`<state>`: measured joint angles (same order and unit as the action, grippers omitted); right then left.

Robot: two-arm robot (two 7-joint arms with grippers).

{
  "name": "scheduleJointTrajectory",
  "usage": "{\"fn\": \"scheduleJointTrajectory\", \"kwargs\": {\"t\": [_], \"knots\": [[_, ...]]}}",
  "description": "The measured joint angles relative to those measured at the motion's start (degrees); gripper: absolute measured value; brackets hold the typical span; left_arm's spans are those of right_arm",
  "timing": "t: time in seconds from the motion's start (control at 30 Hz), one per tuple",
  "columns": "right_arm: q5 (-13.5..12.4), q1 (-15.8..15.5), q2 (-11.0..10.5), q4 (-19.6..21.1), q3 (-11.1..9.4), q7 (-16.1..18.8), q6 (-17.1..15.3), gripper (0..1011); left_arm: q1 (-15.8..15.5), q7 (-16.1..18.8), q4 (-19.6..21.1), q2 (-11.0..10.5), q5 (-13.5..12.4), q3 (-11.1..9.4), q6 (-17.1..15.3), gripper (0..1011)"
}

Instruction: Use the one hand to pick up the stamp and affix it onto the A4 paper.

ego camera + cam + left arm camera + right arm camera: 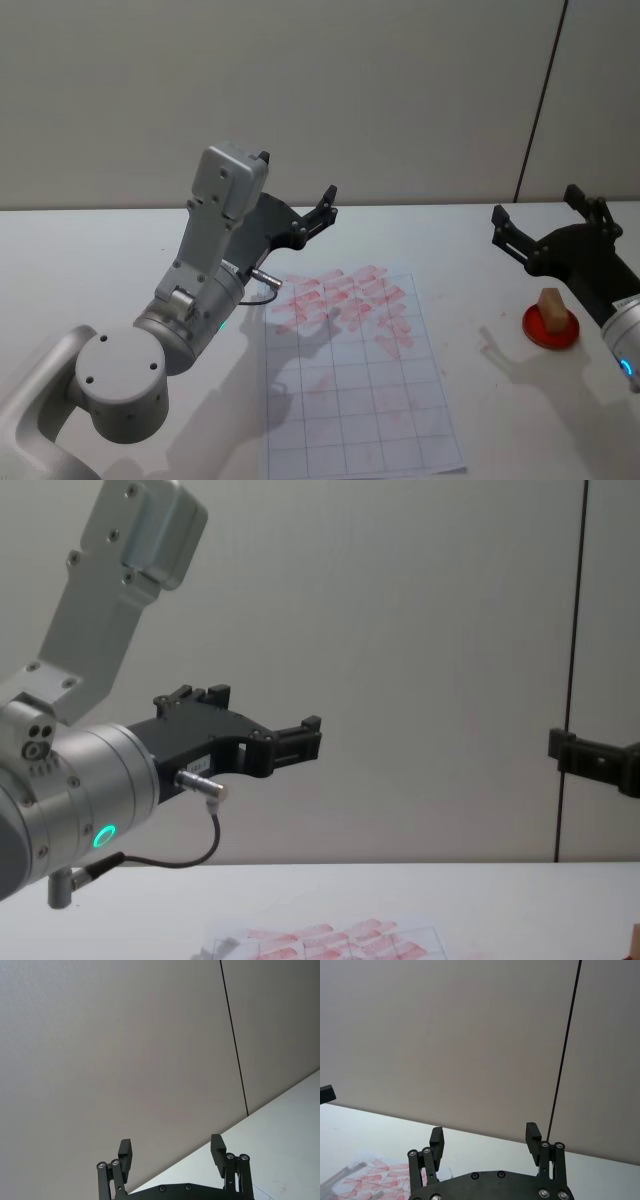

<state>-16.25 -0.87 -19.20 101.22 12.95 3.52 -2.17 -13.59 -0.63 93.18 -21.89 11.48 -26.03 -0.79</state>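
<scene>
The stamp (pixel 552 308), a small wooden block, stands upright on a round red ink pad (pixel 551 328) at the table's right. The A4 paper (pixel 350 400) lies in the middle, with pale red imprints over its far half; it also appears low in the chest view (pixel 330 940) and the right wrist view (pixel 367 1180). My right gripper (pixel 535 205) hangs open in the air just behind and above the stamp, holding nothing (pixel 485 1135). My left gripper (pixel 298 178) is raised and open beyond the paper's far left corner, also holding nothing (pixel 171 1149) (pixel 255 715).
The white table (pixel 90 260) ends at a plain wall with a dark vertical seam (pixel 540 100). My left arm's bulky silver link (pixel 190 320) reaches over the table left of the paper. A thin cable (pixel 265 275) hangs from its wrist.
</scene>
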Motion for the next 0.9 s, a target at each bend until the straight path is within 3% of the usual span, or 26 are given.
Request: {"fn": "scheduleJointTrajectory", "kwargs": {"t": [0.3, 0.77, 0.9], "knots": [[0.58, -0.15, 0.70, 0.35, 0.11, -3.00, -3.36, 1001, 0.00, 0.00, 0.00, 0.00, 0.00, 0.00, 0.00, 1001], [0.76, -0.39, 2.28, 0.66, 0.14, -9.37, -12.91, 1001, 0.00, 0.00, 0.00, 0.00, 0.00, 0.00, 0.00, 1001], [0.95, -0.51, 2.59, 0.65, 0.19, -10.38, -14.38, 1001, 0.00, 0.00, 0.00, 0.00, 0.00, 0.00, 0.00, 1001]]}}
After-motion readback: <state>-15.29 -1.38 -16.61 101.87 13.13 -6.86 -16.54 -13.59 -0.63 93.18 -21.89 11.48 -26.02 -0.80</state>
